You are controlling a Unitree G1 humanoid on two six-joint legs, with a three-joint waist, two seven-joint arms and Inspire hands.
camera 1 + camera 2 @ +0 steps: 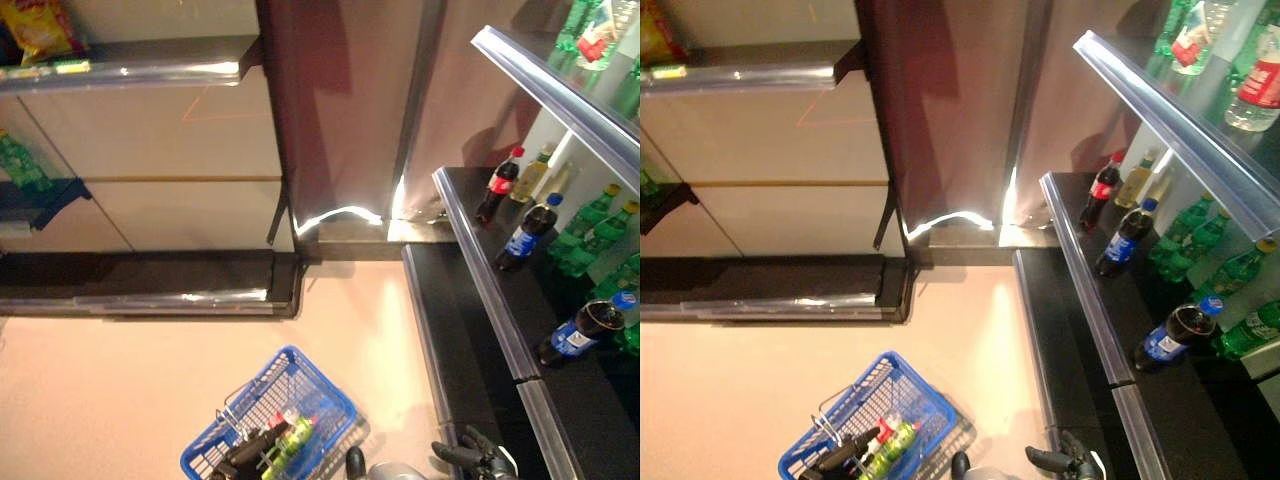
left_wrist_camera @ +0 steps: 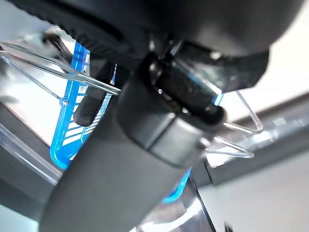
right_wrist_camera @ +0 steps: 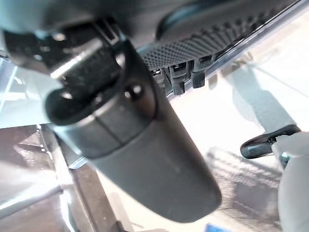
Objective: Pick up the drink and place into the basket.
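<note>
A blue basket (image 1: 300, 395) hangs low in the frame, bottom centre-left, over a pale floor (image 1: 130, 380). The left hand (image 1: 240, 458) has its dark fingers curled round the basket's wire handle (image 2: 72, 77); the left wrist view shows the thin wire running across the fingers with blue mesh behind. Inside the basket lies a green drink bottle (image 1: 292, 440) with a red cap, just beside that hand.

At the bottom right edge, the right hand (image 1: 478, 455) hovers by the dark lower ledge of the shelf unit, fingers spread loosely and holding nothing.

The shelf (image 1: 480, 250) runs up the right side of the frame. On it stand a red-capped cola bottle (image 1: 498, 186), a yellowish bottle (image 1: 530, 175) next to it, a blue-capped cola bottle (image 1: 528, 232) nearer the rail, and another dark cola bottle (image 1: 580, 332) lower down. Green bottles (image 1: 590, 230) crowd behind them. At the upper left, a yellow snack bag (image 1: 40, 28) sits on another shelf.
</note>
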